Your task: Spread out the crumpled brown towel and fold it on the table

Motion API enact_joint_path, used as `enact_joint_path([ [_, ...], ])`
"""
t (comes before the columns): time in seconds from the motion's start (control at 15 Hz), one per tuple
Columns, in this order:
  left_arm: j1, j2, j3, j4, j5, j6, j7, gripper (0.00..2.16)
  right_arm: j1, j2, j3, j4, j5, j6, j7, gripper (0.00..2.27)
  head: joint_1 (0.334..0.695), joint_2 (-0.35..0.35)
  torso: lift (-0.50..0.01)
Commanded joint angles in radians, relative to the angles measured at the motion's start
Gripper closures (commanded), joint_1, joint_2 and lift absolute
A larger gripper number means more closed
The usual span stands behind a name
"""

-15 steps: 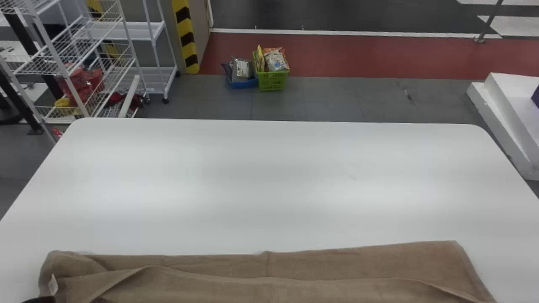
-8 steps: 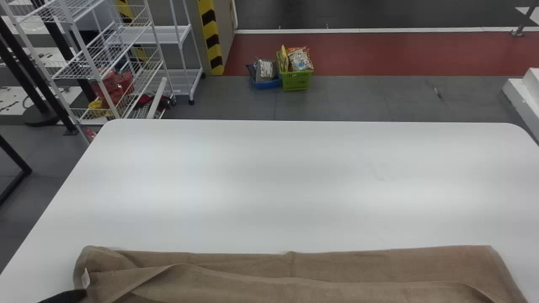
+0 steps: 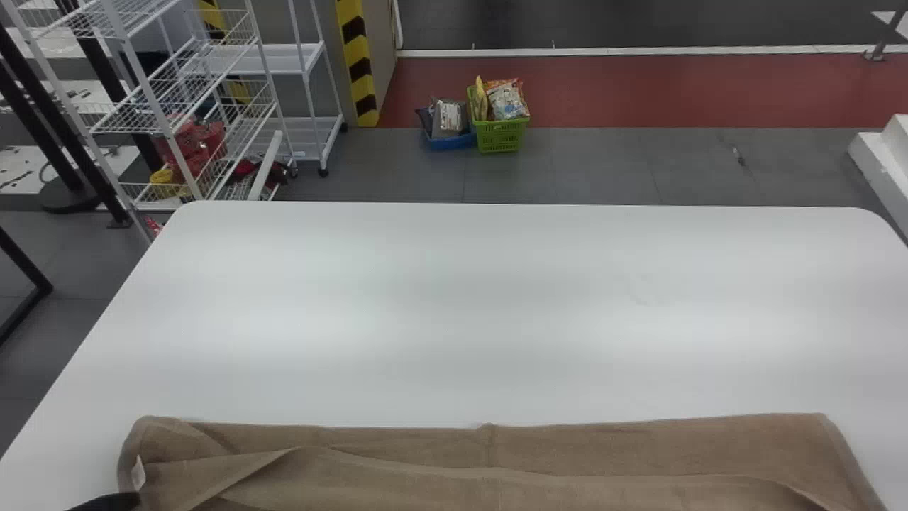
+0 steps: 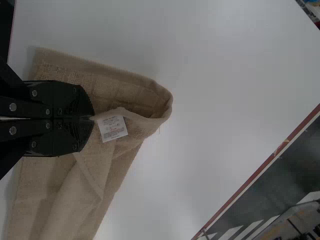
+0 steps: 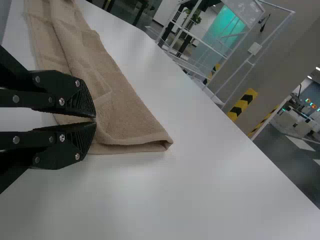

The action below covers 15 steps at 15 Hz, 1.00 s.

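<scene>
The brown towel [image 3: 496, 451] lies across the table's near edge in the head view, its upper layer folded back in loose creases. At its left end, the tip of my left gripper [image 3: 110, 502] reaches in beside the white label. In the left wrist view, my left gripper [image 4: 93, 119] is shut on the towel [image 4: 120, 92] right by the label [image 4: 112, 128]. Near the other end, my right gripper [image 5: 95, 120] pinches the towel [image 5: 120, 107] between its fingertips, with a creased corner spreading out beyond them.
The white table [image 3: 496, 305] stretches away behind the towel. Past its far edge stand a wire rack [image 3: 177, 106] at the left and a green basket [image 3: 500, 133] on the floor. A white box-like object [image 3: 879, 163] stands at the far right.
The head view has turned left, moving the scene rightward. Since half a second ago, the towel's left end and the left gripper's tip have shifted slightly left.
</scene>
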<state>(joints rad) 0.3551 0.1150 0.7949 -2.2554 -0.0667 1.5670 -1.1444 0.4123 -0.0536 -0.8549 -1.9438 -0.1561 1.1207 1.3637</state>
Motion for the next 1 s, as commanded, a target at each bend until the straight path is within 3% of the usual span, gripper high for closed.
enact_joint_path([
  [0.0,0.001,0.0,0.006,-0.001,0.002,0.004,-0.002,1.54,0.016,0.005,-0.012,0.002,-0.026,0.035,0.003,0.07,0.695,0.066,-0.127],
  [0.53,0.016,0.0,0.007,-0.001,0.004,0.004,-0.006,1.54,-0.015,0.043,-0.07,-0.037,-0.114,0.268,0.003,0.19,0.695,0.111,-0.127],
  [0.93,0.028,-0.002,0.027,0.0,0.019,0.004,-0.014,1.54,-0.079,0.052,-0.102,-0.109,-0.119,0.452,0.003,0.22,0.695,0.13,-0.127],
])
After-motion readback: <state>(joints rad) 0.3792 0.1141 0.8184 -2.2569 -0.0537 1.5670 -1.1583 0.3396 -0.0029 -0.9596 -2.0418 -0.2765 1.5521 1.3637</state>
